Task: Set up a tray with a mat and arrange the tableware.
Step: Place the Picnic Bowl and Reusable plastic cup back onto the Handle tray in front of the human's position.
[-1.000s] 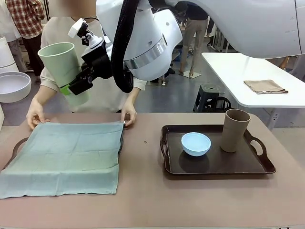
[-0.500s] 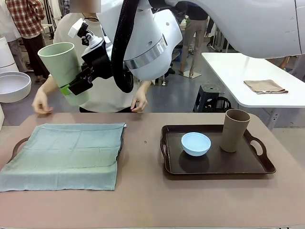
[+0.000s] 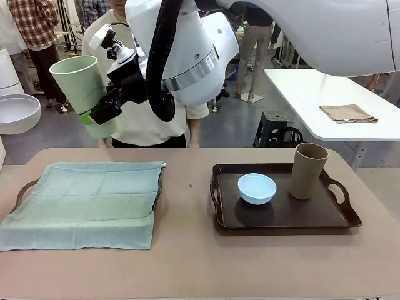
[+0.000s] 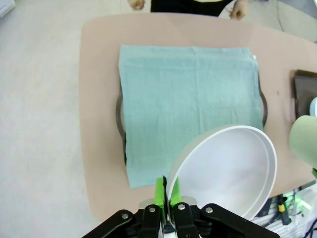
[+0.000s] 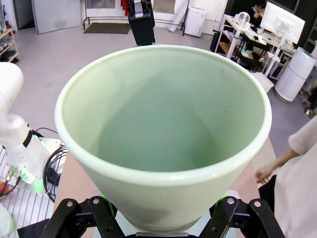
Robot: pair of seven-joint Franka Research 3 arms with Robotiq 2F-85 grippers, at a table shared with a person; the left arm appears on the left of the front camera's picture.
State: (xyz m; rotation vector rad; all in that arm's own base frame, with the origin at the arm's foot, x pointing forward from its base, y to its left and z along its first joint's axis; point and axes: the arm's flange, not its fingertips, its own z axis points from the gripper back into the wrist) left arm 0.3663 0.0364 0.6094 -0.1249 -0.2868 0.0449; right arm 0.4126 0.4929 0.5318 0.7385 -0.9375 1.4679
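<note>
A teal-green mat (image 3: 87, 200) lies spread over the left tray (image 3: 22, 190), whose handles peek out at both sides. My right gripper (image 3: 94, 115), reaching across high above the table's far left, is shut on the pale green cup (image 3: 80, 81); in the right wrist view the cup (image 5: 163, 129) sits between the fingers (image 5: 99, 213). My left gripper (image 4: 167, 196) hangs high over the mat (image 4: 188, 104), pinching the rim of the white bowl (image 4: 228, 168). A light blue bowl (image 3: 257, 188) and a tan cup (image 3: 308, 170) stand in the right tray (image 3: 325, 219).
A person (image 3: 144, 125) stands behind the far edge, hands (image 4: 239, 12) off the table. A bare strip of table runs between the two trays. Behind, a white side table carries a folded brown cloth (image 3: 347, 113); the white bowl I hold shows at the far left.
The person let go of the mat's far edge and drew both hands back from the table. The mat now lies flatter and shorter at the front. Both grippers stayed put.
</note>
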